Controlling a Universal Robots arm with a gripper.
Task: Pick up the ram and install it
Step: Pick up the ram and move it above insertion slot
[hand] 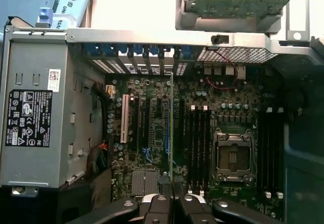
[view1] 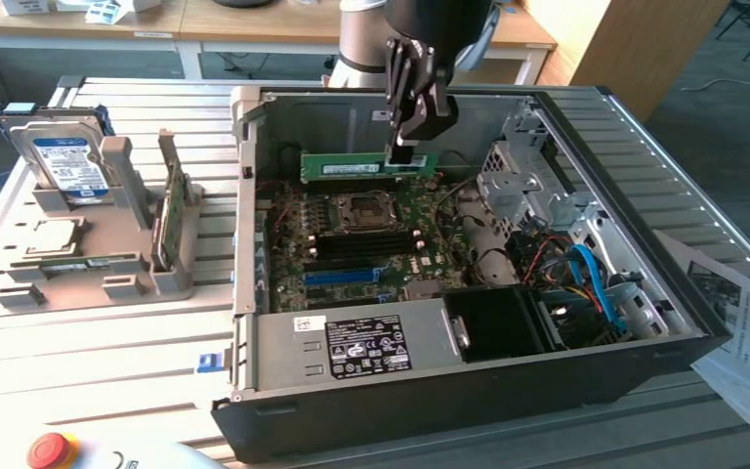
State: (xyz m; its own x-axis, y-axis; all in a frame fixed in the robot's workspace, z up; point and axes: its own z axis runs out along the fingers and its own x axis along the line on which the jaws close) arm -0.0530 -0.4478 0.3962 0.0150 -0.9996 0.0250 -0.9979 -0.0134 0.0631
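The ram [view1: 347, 165] is a long green stick with a white label, held level inside the open computer case [view1: 251, 225], above the far end of the motherboard [view1: 375, 264]. My gripper [view1: 405, 154] comes down from above and is shut on the stick's end at the exterior view's right. In the wrist view the ram [hand: 171, 128] shows edge-on as a thin green line running out from my gripper [hand: 172, 199], over the board beside the black memory slots [hand: 198, 143]. The CPU socket [hand: 232, 155] lies further to that side.
On the exterior view's left, a grey holder [view1: 114, 264] carries a hard drive [view1: 65, 161], an upright green card [view1: 173, 210] and a chip [view1: 52, 234]. The power supply [view1: 349, 347] fills the case's near end, with drive cages and cables [view1: 570, 264] on the right. A red button [view1: 50, 449] sits at the table's front.
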